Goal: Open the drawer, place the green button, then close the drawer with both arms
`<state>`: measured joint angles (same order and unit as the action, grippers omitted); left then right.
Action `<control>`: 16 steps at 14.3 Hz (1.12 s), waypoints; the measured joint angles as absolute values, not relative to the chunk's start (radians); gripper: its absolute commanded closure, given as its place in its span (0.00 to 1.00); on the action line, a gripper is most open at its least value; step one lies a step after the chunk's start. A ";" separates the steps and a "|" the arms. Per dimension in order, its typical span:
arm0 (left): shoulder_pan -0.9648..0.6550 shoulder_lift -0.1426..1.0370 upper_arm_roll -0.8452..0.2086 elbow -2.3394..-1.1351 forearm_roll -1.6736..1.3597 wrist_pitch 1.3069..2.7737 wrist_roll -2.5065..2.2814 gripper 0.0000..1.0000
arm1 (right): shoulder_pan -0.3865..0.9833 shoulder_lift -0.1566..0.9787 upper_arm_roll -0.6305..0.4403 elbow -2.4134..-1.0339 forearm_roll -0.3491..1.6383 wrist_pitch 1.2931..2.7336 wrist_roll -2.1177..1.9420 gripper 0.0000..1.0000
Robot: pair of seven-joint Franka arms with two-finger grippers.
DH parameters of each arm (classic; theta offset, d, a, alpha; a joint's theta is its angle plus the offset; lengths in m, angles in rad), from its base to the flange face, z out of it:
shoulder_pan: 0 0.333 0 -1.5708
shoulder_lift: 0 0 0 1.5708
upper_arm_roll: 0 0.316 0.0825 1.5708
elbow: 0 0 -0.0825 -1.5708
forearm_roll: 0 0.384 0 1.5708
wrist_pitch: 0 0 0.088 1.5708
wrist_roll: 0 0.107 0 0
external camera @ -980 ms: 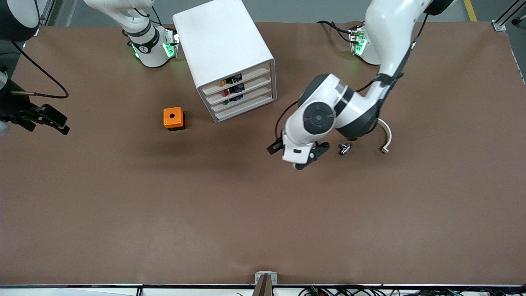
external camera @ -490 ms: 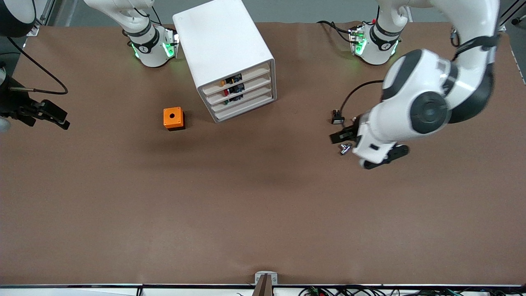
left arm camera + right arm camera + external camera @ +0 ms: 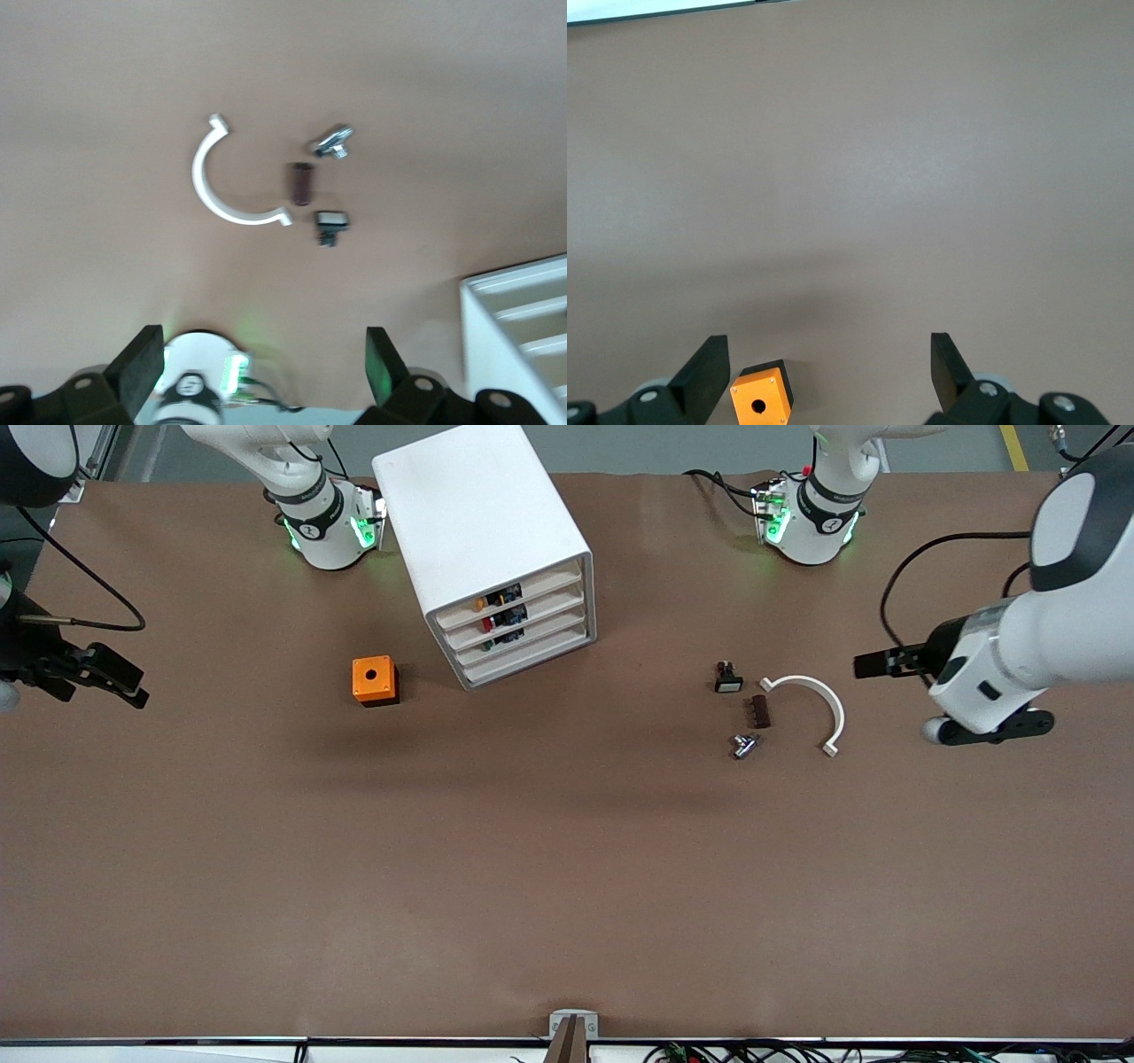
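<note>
Front view
- Cabinet: white boxy plastic cabinet [image 3: 483, 522] with 4 shallow drawers, standing near the right arm's base.
- Drawer: the white tray drawer with a pale see-through front [image 3: 532, 638], 3rd from the top, is pushed in flush with the other 3.
- Button: a small green-capped push button [image 3: 488, 646] shows as a green speck inside that 3rd drawer, through its front.
- Orange cube: orange plastic cube with a round hole [image 3: 375, 680] on the brown table [image 3: 567, 886], just beside the cabinet and nearer to the camera.
- Loose parts: small black part with a white face [image 3: 727, 680], short brown block [image 3: 758, 711], silvery metal fitting [image 3: 744, 745] and white curved half-ring [image 3: 819, 704] lie close together toward the left arm's end.
- Left gripper [image 3: 899, 700]: in the air over the table's left-arm end, fingers spread, nothing in them.
- Right gripper [image 3: 142, 693]: over the table's edge at the right arm's end, fingers spread, empty.

Left wrist view
- Fingers [image 3: 142, 370]: wide apart, nothing between them.
- Below: the half-ring, brown block, metal fitting and black part; a corner of the cabinet at the edge.

Right wrist view
- Fingers [image 3: 948, 363]: wide apart, empty.
- Below: bare table and the orange cube.
</note>
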<state>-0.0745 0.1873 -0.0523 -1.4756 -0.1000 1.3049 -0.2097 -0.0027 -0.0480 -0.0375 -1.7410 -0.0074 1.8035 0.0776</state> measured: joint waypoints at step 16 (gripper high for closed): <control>-0.062 -0.022 0.054 -1.699 -0.024 1.686 -0.007 0.00 | -0.009 -0.046 -0.038 -1.753 -0.007 1.814 0.078 0.00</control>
<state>-0.0618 -0.0216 0.0541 -1.6986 -0.0242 1.6858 -0.0068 -0.0094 -0.0459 -0.0385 -1.7534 -0.0075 1.8141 0.0776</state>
